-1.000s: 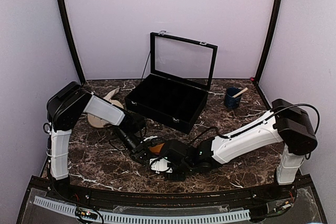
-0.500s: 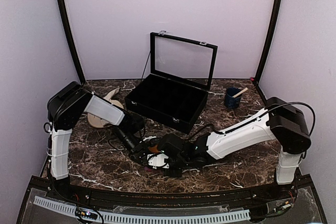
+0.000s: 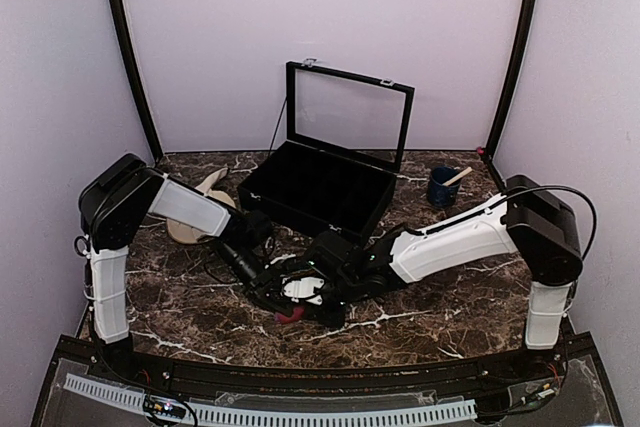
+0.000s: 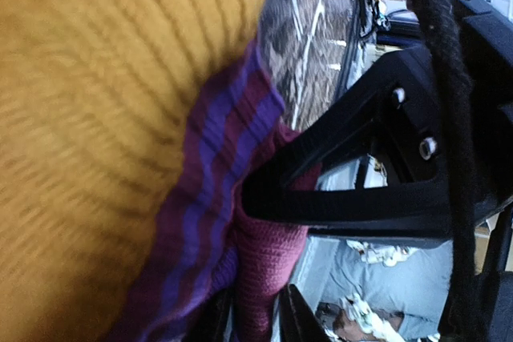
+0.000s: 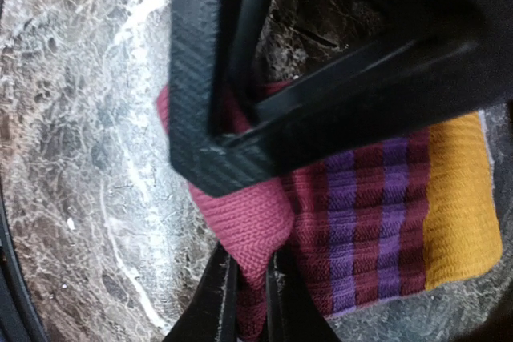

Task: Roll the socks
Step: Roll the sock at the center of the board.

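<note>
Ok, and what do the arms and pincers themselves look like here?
The left arm and right arm match: white link shells between bulky black joint housings. A thin black cable loops over the right shoulder. The left pincer and right pincer are black, with slim angular fingers.

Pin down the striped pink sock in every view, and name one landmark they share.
Top external: striped sock low centre, only a red scrap showing.
Left wrist: fills the left half, orange end uppermost.
Right wrist: centre to right, orange end at the right edge.
Shared landmark: the dark marble table.
</note>
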Controlling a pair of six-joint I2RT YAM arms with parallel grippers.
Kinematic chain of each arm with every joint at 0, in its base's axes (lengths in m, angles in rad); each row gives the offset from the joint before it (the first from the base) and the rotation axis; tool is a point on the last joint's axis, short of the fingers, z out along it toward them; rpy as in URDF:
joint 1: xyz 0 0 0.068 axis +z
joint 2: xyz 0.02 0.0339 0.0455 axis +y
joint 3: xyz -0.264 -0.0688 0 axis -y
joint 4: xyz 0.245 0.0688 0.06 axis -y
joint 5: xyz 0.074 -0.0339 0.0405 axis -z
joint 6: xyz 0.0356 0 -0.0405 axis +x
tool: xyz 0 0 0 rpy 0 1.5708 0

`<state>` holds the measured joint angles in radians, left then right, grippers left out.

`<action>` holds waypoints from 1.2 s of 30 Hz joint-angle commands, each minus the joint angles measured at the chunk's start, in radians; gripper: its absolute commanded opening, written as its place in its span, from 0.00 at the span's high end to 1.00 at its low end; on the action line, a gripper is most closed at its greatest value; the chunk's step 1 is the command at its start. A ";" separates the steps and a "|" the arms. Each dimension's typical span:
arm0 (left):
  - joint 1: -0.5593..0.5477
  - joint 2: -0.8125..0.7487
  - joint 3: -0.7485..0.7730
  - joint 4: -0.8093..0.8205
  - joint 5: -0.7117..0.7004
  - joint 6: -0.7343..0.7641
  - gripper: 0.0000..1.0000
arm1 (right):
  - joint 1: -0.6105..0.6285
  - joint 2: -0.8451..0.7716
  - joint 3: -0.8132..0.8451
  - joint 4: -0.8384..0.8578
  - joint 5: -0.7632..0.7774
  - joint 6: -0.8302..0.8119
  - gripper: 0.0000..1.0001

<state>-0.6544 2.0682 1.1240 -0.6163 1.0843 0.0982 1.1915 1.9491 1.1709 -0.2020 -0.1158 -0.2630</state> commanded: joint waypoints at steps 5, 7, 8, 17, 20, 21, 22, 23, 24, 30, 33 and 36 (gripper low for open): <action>0.019 -0.129 -0.076 0.193 -0.175 -0.135 0.75 | -0.026 0.071 0.007 -0.181 -0.176 0.067 1.00; 0.023 -0.159 -0.101 0.228 -0.202 -0.161 0.75 | -0.027 0.070 0.007 -0.189 -0.208 0.078 1.00; 0.026 -0.173 -0.116 0.248 -0.213 -0.175 0.74 | -0.029 0.068 0.006 -0.190 -0.220 0.084 1.00; 0.033 -0.330 -0.257 0.441 -0.325 -0.289 0.71 | -0.058 0.080 0.008 -0.207 -0.359 0.160 1.00; 0.033 -0.380 -0.309 0.503 -0.364 -0.316 0.71 | -0.067 0.093 0.021 -0.225 -0.396 0.179 1.00; 0.033 -0.404 -0.337 0.525 -0.377 -0.329 0.71 | -0.070 0.097 0.027 -0.234 -0.406 0.184 1.00; 0.033 -0.425 -0.357 0.547 -0.387 -0.336 0.70 | -0.074 0.102 0.034 -0.241 -0.415 0.189 1.00; 0.033 -0.447 -0.375 0.569 -0.396 -0.343 0.70 | -0.077 0.108 0.040 -0.250 -0.423 0.192 1.00; 0.033 -0.472 -0.399 0.592 -0.408 -0.351 0.70 | -0.080 0.114 0.047 -0.260 -0.432 0.195 1.00; 0.011 -0.634 -0.503 0.669 -0.531 -0.356 0.69 | -0.103 0.155 0.101 -0.330 -0.465 0.196 1.00; -0.036 -0.690 -0.528 0.668 -0.583 -0.339 0.69 | -0.118 0.175 0.119 -0.356 -0.485 0.197 1.00; -0.106 -0.729 -0.538 0.649 -0.648 -0.318 0.69 | -0.132 0.186 0.127 -0.368 -0.503 0.199 1.00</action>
<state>-0.6891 1.3933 0.6106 0.0219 0.5377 -0.2459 1.0737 2.0670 1.3144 -0.4255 -0.6281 -0.0742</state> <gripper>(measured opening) 0.307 0.068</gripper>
